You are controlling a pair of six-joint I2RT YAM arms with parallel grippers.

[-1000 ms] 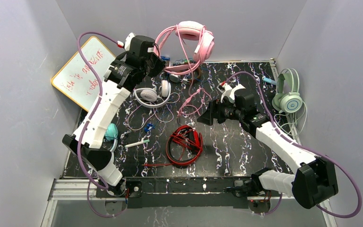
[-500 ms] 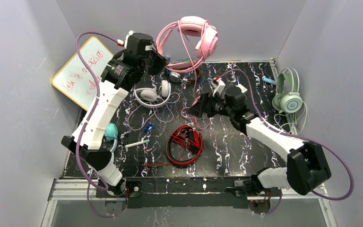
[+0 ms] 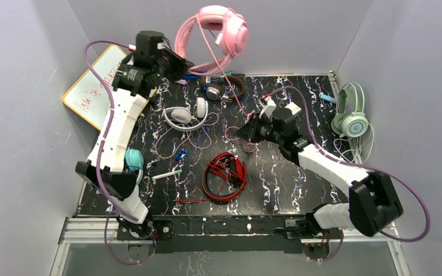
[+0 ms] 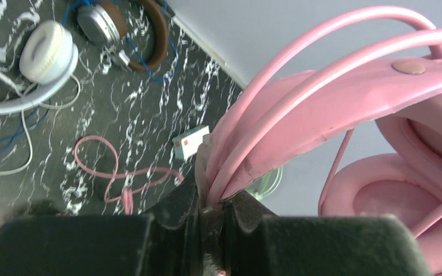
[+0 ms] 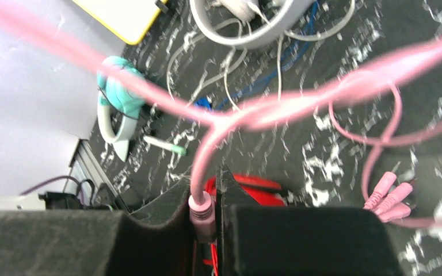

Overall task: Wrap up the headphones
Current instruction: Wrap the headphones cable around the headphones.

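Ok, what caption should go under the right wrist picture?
Right gripper pinching the pink headphone cable above the marbled table.

L pincer [image 3: 179,62] holds pink headphones [image 3: 221,26] aloft; R pincer [image 3: 244,133] on pink cord [image 3: 234,95].

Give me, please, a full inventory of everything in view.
pink headphones: 1, pink, held up over the table's back edge
pink cord: 1, pink, trailing down to the table
white headphones: 1, white, back left
brown headphones: 1, brown, back centre
red headphones: 1, red, front centre
teal headphones: 1, teal, left edge
mint green headphones: 1, mint, right edge
whiteboard: 1, white, yellow-rimmed, left wall
marker: 1, white and green, front left
table: 1, black marbled, centre
left tool: 1, black, shut on pink headphones
right tool: 1, black, shut on pink cord
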